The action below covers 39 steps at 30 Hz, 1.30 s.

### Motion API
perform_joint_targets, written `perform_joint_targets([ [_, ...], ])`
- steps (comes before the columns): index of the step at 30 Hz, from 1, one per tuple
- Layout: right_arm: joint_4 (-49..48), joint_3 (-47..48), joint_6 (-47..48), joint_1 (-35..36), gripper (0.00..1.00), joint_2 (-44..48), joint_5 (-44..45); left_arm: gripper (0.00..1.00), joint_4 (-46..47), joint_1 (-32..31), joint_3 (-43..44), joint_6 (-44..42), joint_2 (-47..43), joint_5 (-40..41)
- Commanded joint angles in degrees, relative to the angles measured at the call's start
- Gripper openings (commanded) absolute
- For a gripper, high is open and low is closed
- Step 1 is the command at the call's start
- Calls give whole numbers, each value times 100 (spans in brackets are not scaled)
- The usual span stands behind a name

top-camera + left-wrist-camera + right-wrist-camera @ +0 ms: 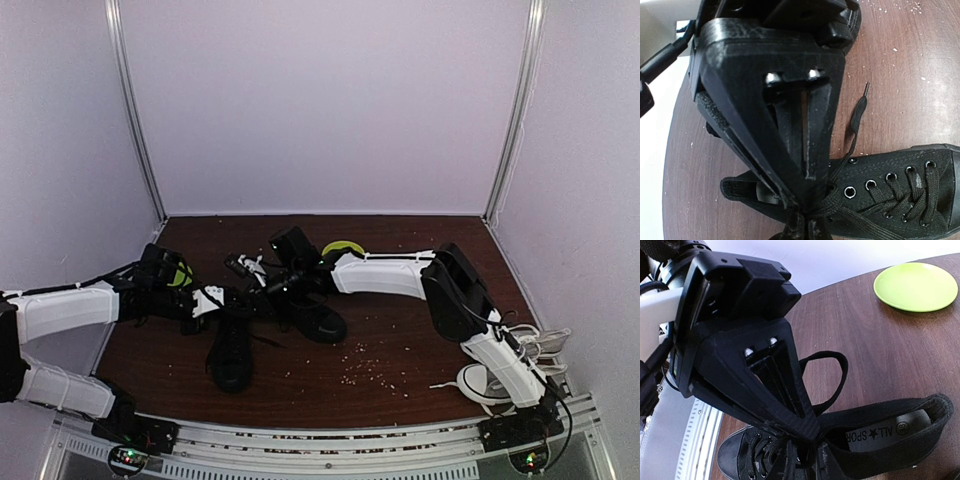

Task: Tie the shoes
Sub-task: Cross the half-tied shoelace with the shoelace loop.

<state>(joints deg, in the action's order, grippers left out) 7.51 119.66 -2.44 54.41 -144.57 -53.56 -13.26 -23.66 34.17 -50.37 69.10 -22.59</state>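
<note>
The shoe (232, 355) being worked lies left of mid-worktop (400, 340). Its long axis runs 12 to 6, with the toe at 6 toward the arm bases. Its mate (318, 322) sits just beside it at 3.

Both claws meet over the collar end, at the shoe's 12. The left claw (801, 222) reaches in from 9 and the right claw (805, 437) from 2, so neither arm is clearly nearer.

The left claw is pinched shut at the top eyelets, on a lace (856, 117) as far as I can tell. The lace's free end trails over the wood toward 1 in the left wrist view.

The right claw is narrow and seems to be closed on the base of a loop (832, 371), which stands out past its fingers. The coming move probably turns on carrying the lace across to that loop.
</note>
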Motion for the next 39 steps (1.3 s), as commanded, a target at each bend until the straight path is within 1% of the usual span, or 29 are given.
perform_joint_targets([
  [1,146,152,164,53,14,-116,72,0,255,43,-27,86,-68,-34],
  [6,198,268,158,82,15,-223,234,0,258,39,-27,90,-63,-92],
  [11,104,312,159,129,22,-240,175,0,262,37,-27,96,-40,-144],
  [16,-57,348,141,194,26,-261,142,0,256,50,-14,103,-11,-158],
  [18,-60,354,122,201,26,-256,205,0,247,47,-18,105,-17,-176],
  [20,-80,312,121,196,22,-219,297,0,236,47,-24,101,-35,-226],
  [24,-176,152,100,188,5,-65,501,0,210,47,-19,98,-45,-224],
  [26,-324,-65,31,147,2,121,566,0,167,46,-19,81,-59,-237],
  [28,-474,-392,-39,82,0,312,632,0,121,53,-17,54,-71,-254],
  [32,-656,-771,-85,-21,0,593,707,0,81,48,3,16,-51,-255],
  [38,-765,-825,-245,-67,0,693,587,0,-68,50,49,-37,-6,-298],
  [39,-794,-841,-281,-78,2,700,569,0,-71,50,51,-37,-10,-288],
])
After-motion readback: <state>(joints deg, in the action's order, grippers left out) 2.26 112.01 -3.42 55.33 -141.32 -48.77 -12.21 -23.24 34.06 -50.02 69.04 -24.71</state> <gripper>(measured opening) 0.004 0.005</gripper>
